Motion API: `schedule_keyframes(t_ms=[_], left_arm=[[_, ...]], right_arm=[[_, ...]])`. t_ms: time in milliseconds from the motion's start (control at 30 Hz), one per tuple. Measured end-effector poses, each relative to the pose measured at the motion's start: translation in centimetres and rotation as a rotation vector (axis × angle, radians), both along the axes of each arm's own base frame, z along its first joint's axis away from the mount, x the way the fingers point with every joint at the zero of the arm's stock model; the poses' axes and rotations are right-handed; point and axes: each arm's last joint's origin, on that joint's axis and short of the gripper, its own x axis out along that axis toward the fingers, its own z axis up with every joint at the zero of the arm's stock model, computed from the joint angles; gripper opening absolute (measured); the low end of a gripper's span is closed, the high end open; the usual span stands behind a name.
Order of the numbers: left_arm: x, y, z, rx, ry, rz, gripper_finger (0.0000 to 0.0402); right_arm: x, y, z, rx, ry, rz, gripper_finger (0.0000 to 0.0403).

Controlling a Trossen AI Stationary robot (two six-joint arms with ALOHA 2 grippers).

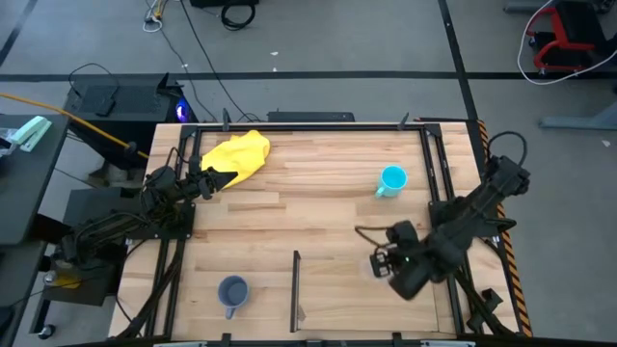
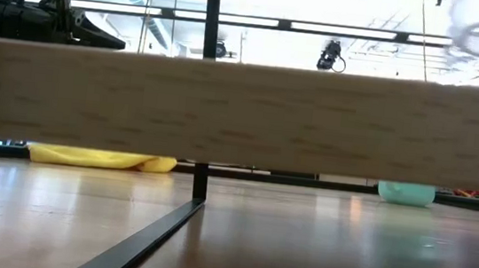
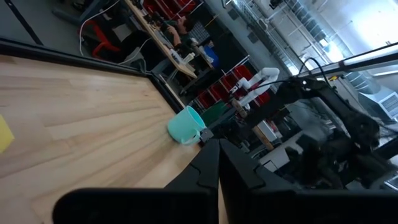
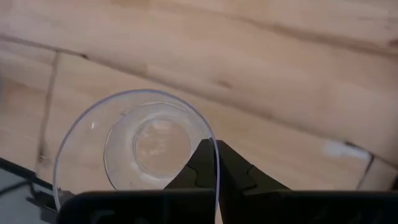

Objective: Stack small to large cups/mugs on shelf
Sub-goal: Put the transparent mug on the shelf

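**Right gripper pinches the clear cup's rim**

The right gripper (image 4: 216,163) is closed on the rim of the clear plastic cup (image 4: 146,146), held above the wooden shelf (image 1: 328,217). The cyan mug (image 1: 391,180) and grey-blue mug (image 1: 232,292) stand well apart. The left gripper (image 1: 205,180), closed and empty, sits beside the yellow cloth (image 1: 239,154).

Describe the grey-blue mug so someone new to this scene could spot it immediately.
Start at the thin dark divider standing on the wooden table's near edge. Just left of it the grey-blue mug stands upright, alone. It is duller and larger than the cyan mug across the table.
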Motion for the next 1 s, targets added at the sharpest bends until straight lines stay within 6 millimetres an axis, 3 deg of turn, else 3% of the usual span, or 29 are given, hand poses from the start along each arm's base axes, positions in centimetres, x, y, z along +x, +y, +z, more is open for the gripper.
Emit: schedule_keyframes(t_ms=[400,1000], left_arm=[[0.0,0.0,0.0,-0.042,-0.014,-0.003,0.0015],[0.0,0.0,0.0,-0.047,-0.015,-0.003,0.0017]], right_arm=[[-5.3,5.2,-2.2,0.002,0.209,-0.035,0.0],[-4.3,7.7,-6.7,-0.129,0.286,-0.046,0.0001]])
